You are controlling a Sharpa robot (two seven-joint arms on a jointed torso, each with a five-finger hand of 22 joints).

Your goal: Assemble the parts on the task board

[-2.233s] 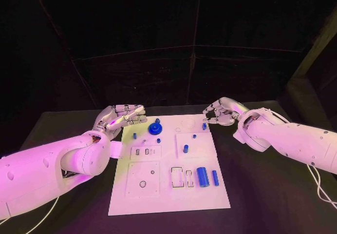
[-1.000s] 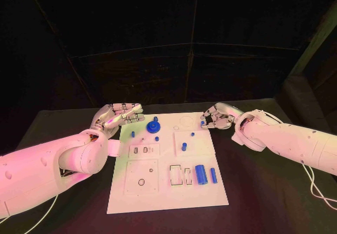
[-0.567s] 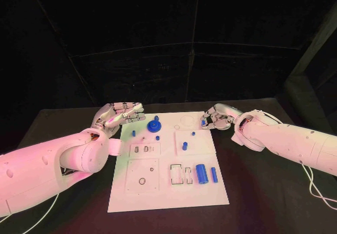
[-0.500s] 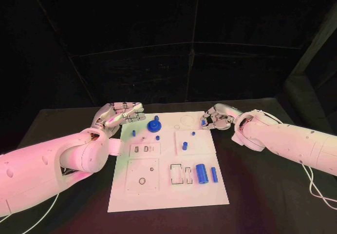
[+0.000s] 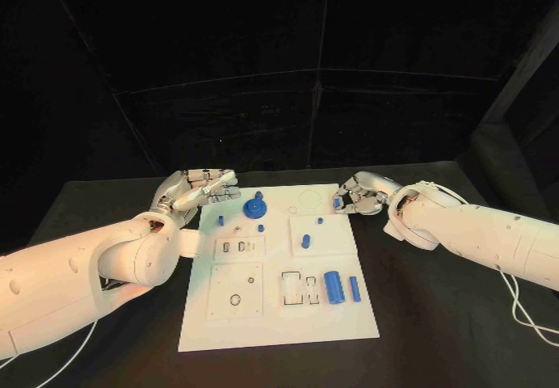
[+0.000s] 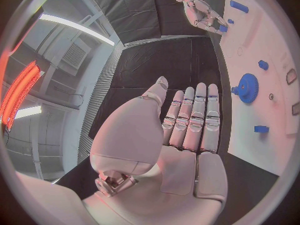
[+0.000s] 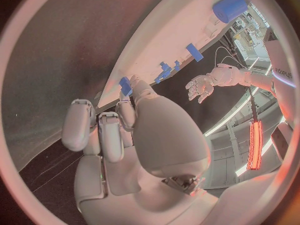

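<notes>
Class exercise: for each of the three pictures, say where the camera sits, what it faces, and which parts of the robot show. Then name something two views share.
Head view: on the robot's head, looking down at the task board; both arms enter from the sides.
Left wrist view: behind the left hand, beside the board's edge.
Right wrist view: behind the right hand, at a small blue part.
Shared: the blue gear shows in head and left wrist views.

No text, label or number is legible on the task board [image 5: 279,323] or its parts. Faint lettering on an arm in the right wrist view is too small to read.
</notes>
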